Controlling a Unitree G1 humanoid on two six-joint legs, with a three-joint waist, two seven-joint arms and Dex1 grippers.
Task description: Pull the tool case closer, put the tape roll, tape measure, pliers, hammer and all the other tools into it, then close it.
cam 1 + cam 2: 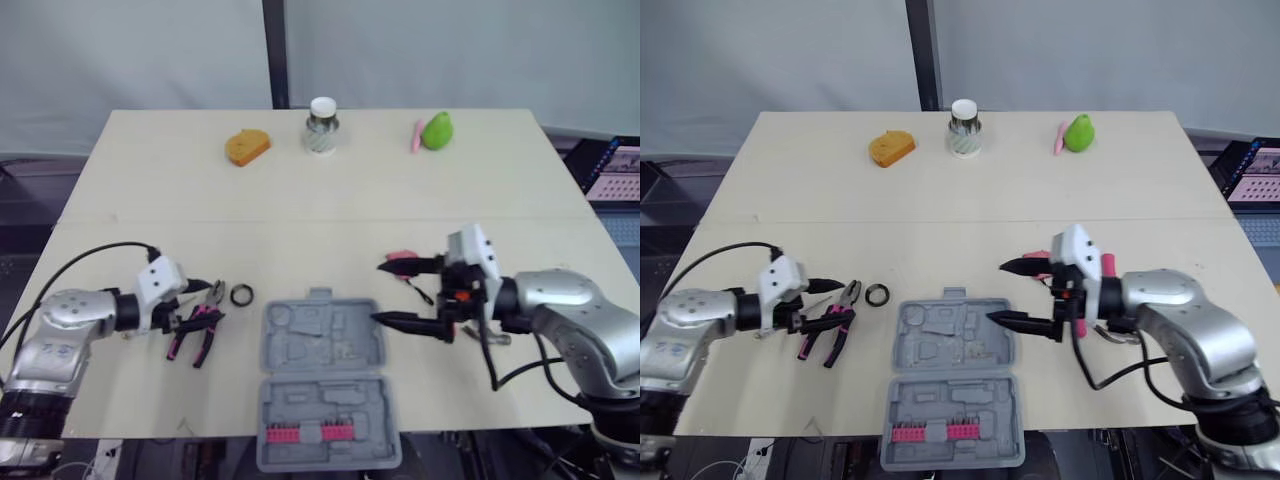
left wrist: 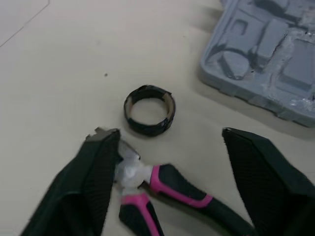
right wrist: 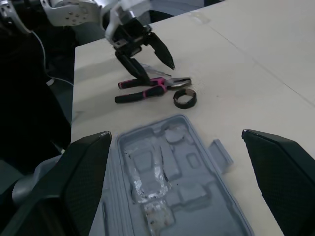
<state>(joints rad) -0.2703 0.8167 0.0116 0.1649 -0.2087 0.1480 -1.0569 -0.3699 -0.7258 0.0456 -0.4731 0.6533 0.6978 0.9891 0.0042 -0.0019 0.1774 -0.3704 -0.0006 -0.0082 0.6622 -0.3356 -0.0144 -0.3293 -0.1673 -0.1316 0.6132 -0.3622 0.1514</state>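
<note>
As the grey tool case point(image 1: 350, 330) lies spread open at 6 o'clock on the pale table point(image 1: 330, 190), both its halves face up, one behind the other. The half at the table's front edge carries a row of red bits point(image 1: 300, 432). The farther half shows only bare moulded pockets, with the latch tab pointing to 12 o'clock.

At 3 o'clock from the case hangs the right gripper point(image 1: 378, 292), its two black fingers spread wide. One tip is over the case's right edge and the other is beyond it toward 12 o'clock, with nothing between them. Just behind that gripper, toward 12 o'clock, a pink-handled item point(image 1: 400, 257) lies on the table; what it is I cannot tell.

At 9 o'clock from the case, the left gripper point(image 2: 167, 135) hangs above the table with its fingers parted. The pliers point(image 1: 200, 325), black with pink grips, lie there with their handles running beneath those fingers. One finger point(image 2: 93, 187) is above the metal head, though the pliers are not pinched.

Along the far edge stand an orange lump point(image 1: 247, 146) at 11 o'clock, a white-capped jar point(image 1: 322, 125) at 12 o'clock and a green pear-shaped thing point(image 1: 437, 131) at 1 o'clock.

The black tape roll point(image 1: 241, 295) lies flat at 10 o'clock from the case, just past the pliers' head and apart from both.
</note>
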